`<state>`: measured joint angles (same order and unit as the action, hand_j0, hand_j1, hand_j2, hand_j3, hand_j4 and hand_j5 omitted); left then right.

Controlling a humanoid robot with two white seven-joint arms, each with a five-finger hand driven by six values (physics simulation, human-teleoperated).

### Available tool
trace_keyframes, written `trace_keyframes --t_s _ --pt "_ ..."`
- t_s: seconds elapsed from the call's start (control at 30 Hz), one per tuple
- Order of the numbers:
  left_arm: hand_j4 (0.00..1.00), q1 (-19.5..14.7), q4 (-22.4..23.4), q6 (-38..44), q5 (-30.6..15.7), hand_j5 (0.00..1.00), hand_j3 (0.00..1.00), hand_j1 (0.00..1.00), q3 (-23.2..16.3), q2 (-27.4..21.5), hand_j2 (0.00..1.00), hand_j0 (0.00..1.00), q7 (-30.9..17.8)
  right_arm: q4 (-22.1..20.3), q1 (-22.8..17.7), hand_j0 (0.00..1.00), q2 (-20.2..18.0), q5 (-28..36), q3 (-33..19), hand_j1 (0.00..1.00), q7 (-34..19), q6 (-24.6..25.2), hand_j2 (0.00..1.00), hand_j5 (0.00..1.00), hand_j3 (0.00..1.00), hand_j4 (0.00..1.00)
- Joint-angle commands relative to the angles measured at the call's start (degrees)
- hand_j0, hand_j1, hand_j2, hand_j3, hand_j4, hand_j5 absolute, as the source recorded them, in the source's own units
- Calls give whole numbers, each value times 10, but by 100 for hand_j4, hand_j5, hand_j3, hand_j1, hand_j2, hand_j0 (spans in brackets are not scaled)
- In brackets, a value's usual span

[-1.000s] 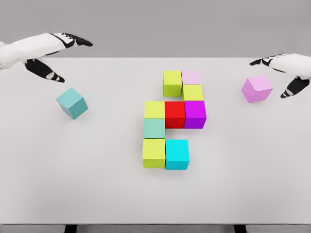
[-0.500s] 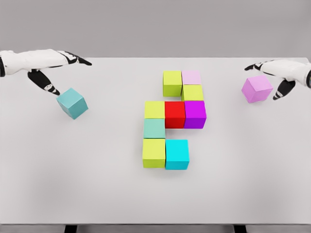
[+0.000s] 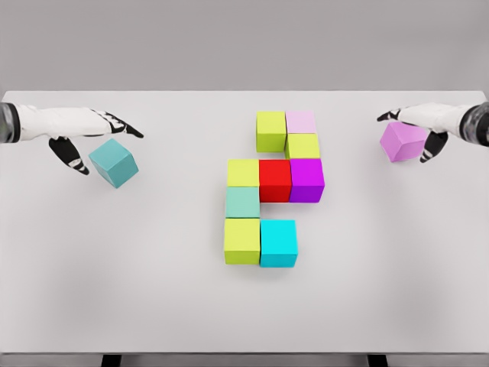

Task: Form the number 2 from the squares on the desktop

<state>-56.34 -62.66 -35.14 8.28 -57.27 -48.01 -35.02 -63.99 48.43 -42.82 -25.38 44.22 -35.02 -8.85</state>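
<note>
Since the frame before, both my hands had dropped lower and come in around the two loose cubes. My left hand (image 3: 84, 134) had reached the teal cube (image 3: 114, 162) at the left of the white table (image 3: 382, 290): my fingers were stretched out over its far top edge and my thumb hung down at its left side, so the hand was spread around the cube and not yet clamped on it. I could not tell whether any fingertip touched it. My right hand (image 3: 419, 126) had done the same at the right: fingers laid flat over the far edge of the pink-violet cube (image 3: 403, 142), thumb pointing down at its right side, the hand open about it with no firm grip showing.

Both loose cubes sat tilted at an angle to the table edges, well apart from the group in the middle. That group had not moved. At its top stood a yellow-green cube (image 3: 270, 131) with a pale pink cube (image 3: 301, 121) touching its right, and another yellow-green cube (image 3: 303, 145) just below the pink one. The middle row ran lime cube (image 3: 243, 173), red cube (image 3: 275, 180), purple cube (image 3: 306, 180). Under the lime one sat a sea-green cube (image 3: 242, 202), then the lowest yellow-green cube (image 3: 242, 241) with a cyan cube (image 3: 278, 243) at its right.
</note>
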Motion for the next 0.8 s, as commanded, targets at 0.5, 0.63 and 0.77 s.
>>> trace_keyframes --t_s 0.5,0.63,0.77 --pt "100 2 61 1 51 100 100 100 2 51 100 100 0 98 36 100 47 -63 3 100 0 -21 100 100 100 100" --pt "100 2 82 1 60 100 100 100 2 61 100 100 0 103 36 100 56 -64 4 100 0 -22 100 100 100 100" --pt "100 3 83 1 64 100 100 100 2 61 100 100 0 111 35 87 65 -64 4 87 0 -39 87 87 87 87"
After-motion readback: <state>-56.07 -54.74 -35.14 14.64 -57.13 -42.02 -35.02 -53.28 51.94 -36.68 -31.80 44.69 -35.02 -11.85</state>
